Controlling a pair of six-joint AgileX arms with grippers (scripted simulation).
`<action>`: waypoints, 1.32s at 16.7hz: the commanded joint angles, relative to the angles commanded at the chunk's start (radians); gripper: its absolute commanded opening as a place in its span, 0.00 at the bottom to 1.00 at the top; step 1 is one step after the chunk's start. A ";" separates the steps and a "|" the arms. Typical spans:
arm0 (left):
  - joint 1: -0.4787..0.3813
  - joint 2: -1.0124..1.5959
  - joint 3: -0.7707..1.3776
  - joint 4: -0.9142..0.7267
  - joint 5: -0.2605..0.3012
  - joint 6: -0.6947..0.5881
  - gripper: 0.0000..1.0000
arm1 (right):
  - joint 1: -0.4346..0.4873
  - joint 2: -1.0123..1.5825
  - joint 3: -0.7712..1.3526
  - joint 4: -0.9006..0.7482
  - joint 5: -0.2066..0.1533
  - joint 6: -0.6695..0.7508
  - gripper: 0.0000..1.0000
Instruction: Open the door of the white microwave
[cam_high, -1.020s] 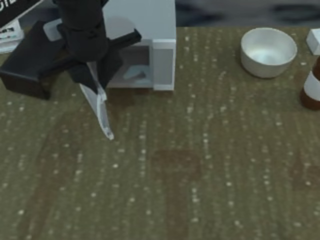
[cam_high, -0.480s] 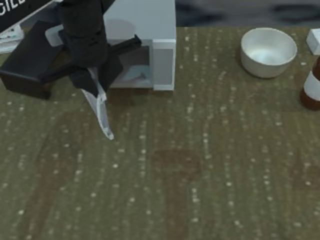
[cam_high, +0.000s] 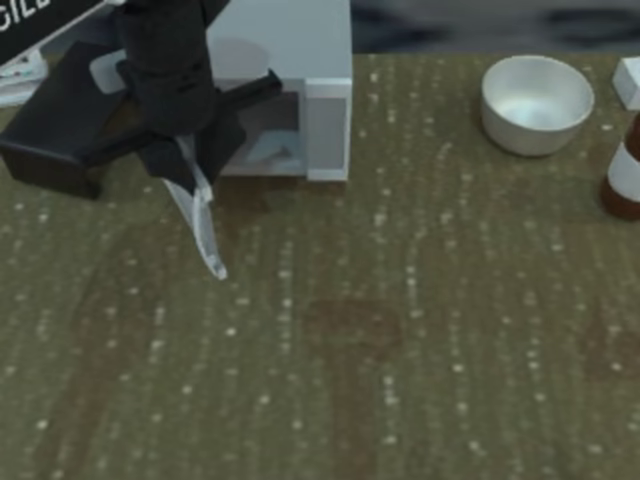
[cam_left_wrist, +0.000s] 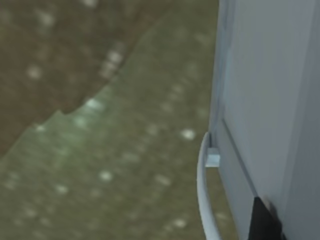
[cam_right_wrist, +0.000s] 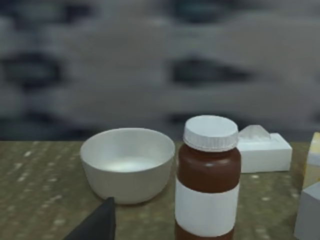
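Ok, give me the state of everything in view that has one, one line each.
door: swung wide open, standing out from the front toward the table's near side.
white microwave: cavity exposed, upright.
left tool: at the door's outer edge.
white bowl: upright, empty.
brown bottle: upright, white cap on.
tissue box: a tissue sticking out on top.

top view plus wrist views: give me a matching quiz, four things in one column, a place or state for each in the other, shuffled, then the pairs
Things:
1. door
2. white bowl
3. brown bottle
4. left gripper

Places or states:
A. at the table's right edge, white cap on
B. swung open, away from the white microwave
C. at the open door, by the microwave's front
D. empty, right of the microwave

Pairs: 1-B, 2-D, 3-A, 4-C
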 joint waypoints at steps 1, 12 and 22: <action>0.000 0.000 0.000 0.000 0.000 0.000 0.00 | 0.000 0.000 0.000 0.000 0.000 0.000 1.00; -0.004 -0.004 0.000 0.001 0.001 0.000 0.00 | 0.000 0.000 0.000 0.000 0.000 0.000 1.00; 0.046 -0.072 -0.108 0.036 -0.001 0.056 0.00 | 0.000 0.000 0.000 0.000 0.000 0.000 1.00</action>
